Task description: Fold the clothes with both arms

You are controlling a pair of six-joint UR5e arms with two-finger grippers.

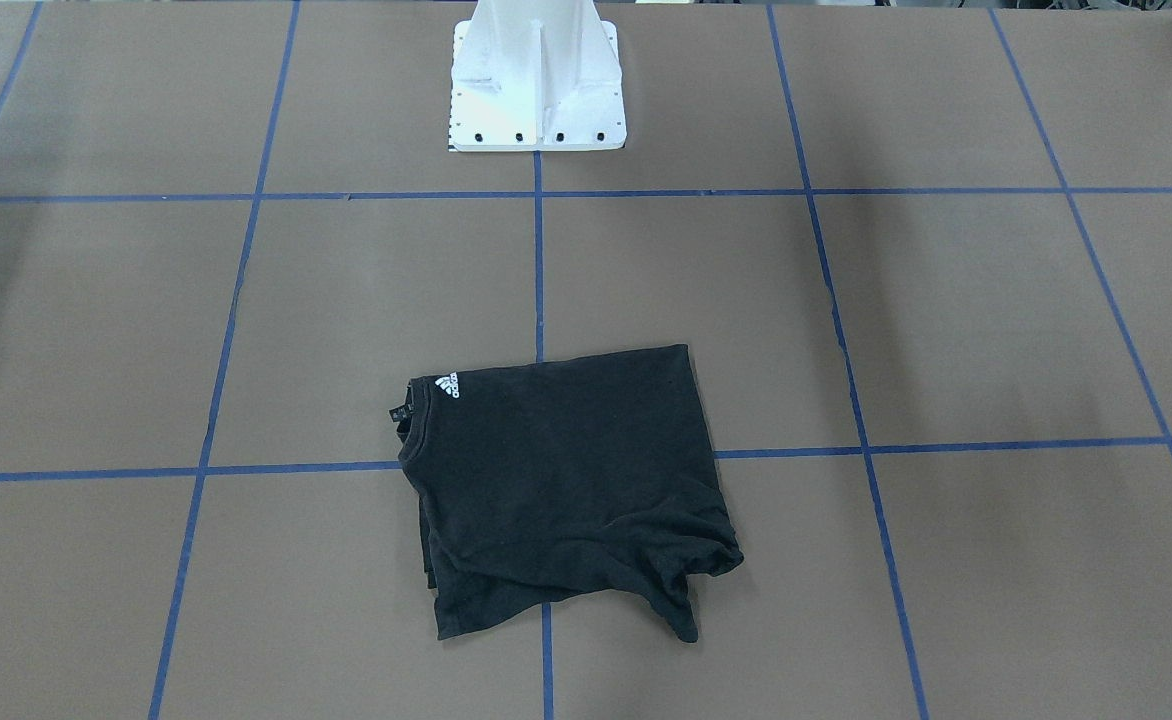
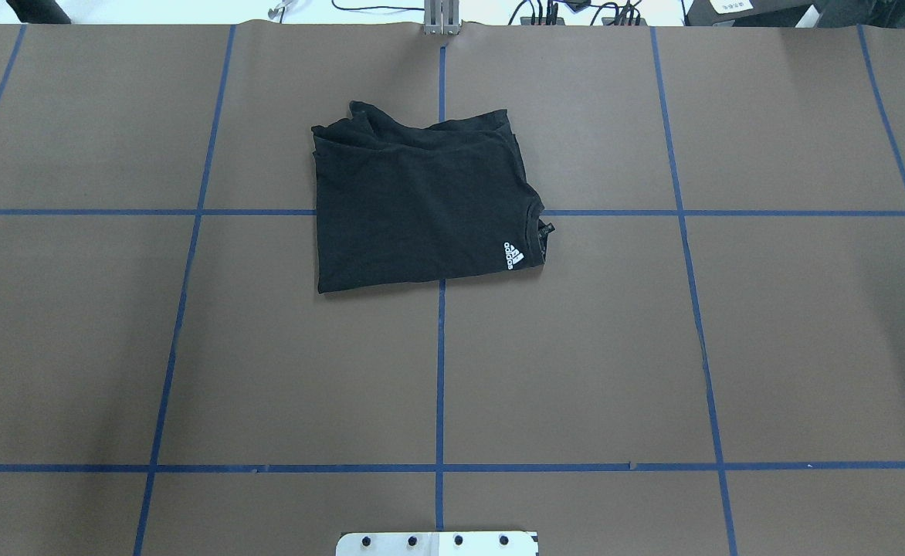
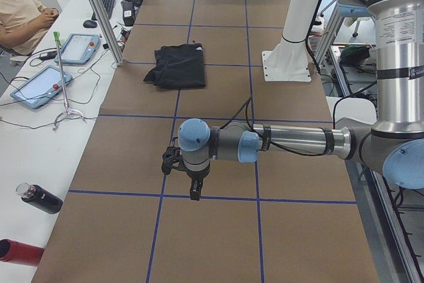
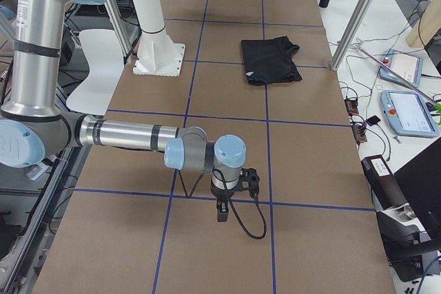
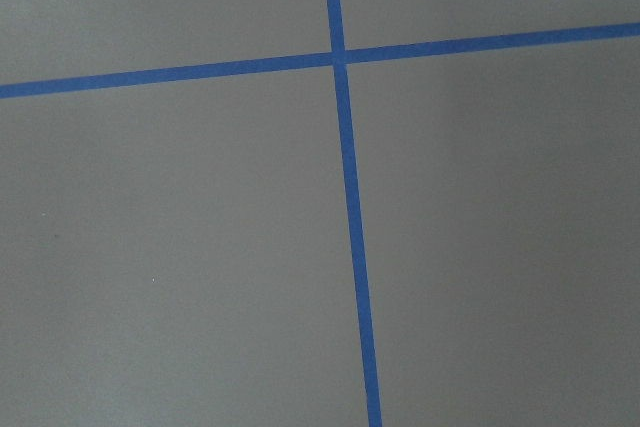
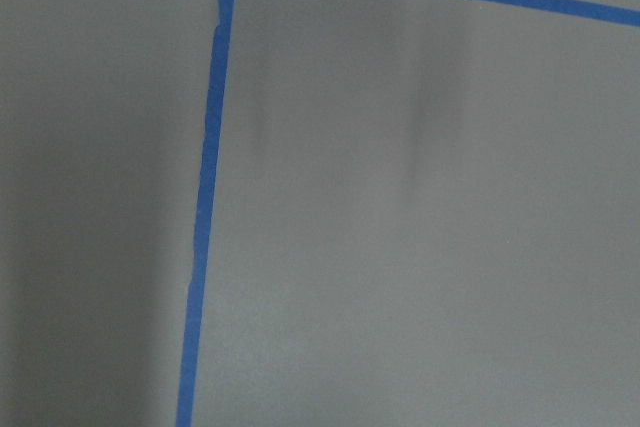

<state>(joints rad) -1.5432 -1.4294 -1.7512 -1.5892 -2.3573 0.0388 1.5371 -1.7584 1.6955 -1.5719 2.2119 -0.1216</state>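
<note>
Brown gridded table (image 2: 267, 347) — folded black T-shirt (image 2: 414, 208), collar (image 2: 536, 212) toward robot's right

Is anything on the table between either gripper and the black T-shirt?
Nothing visible. Only bare brown table with blue tape lines lies between the left gripper and the black T-shirt, and likewise for the right gripper. The white pedestal stands off to one side.

Matt, soft, creased cloth is seen in the black short-sleeved T-shirt (image 2: 421, 208). Beneath the left gripper (image 3: 194, 193), the brown table covering (image 5: 500, 247) is shown as smooth matt paper, lined with blue tape (image 5: 350, 247). The left arm's silver tube (image 3: 298, 140) is finished in satin metal.
</note>
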